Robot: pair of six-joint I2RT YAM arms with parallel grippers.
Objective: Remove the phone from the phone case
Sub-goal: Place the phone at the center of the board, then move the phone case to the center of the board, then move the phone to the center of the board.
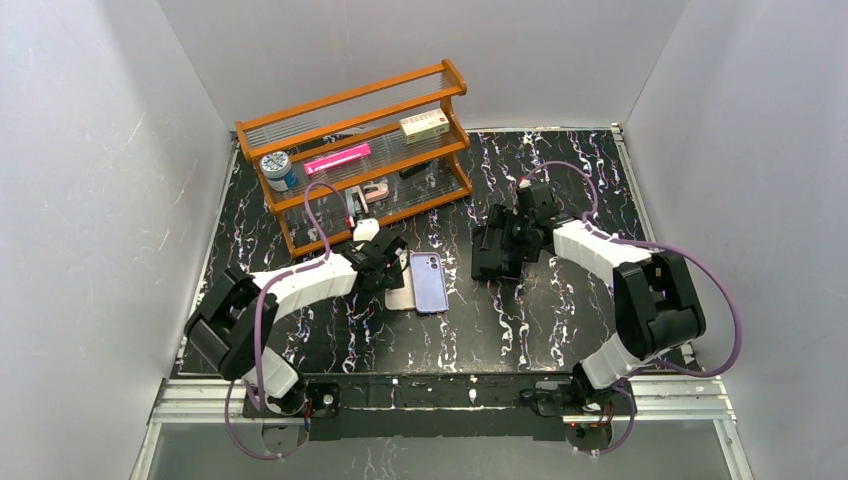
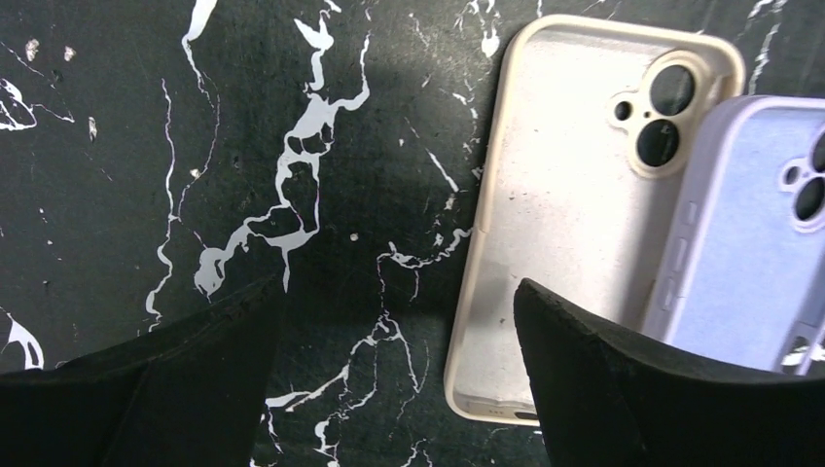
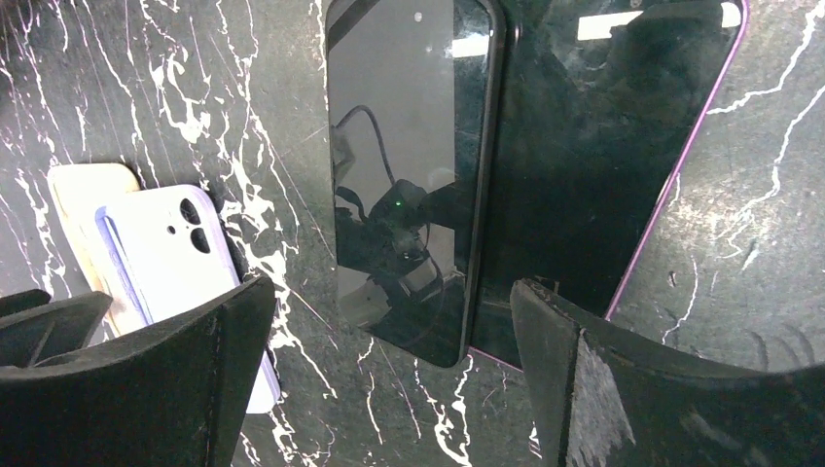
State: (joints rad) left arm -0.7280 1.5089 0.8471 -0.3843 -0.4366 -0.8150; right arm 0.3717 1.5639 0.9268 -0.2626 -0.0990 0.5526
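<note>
Looking down from the top camera, I see both arms stretched over the black table [image 1: 560,330]. The left claw [image 1: 385,262] sits by two phone cases. The right claw [image 1: 508,245] sits over a dark lump that I cannot make out from up there.

The right wrist camera shows what that lump is. It is a black phone [image 3: 409,175] lying screen up, with a second dark phone with a purple rim [image 3: 603,146] right against its side. The black phone has no case on it. It lies flat on the table, and its near end sits in the gap between the right claw's two fingers, with space on both sides. That claw is spread wide and holds nothing.

The left wrist camera shows the cases up close. I see a cream case [image 2: 564,214] that looks empty and a light purple case [image 2: 749,243] lying partly on top of it. The left claw is spread wide too and holds nothing, with one finger [image 2: 623,389] over the cream case's near end.
</note>
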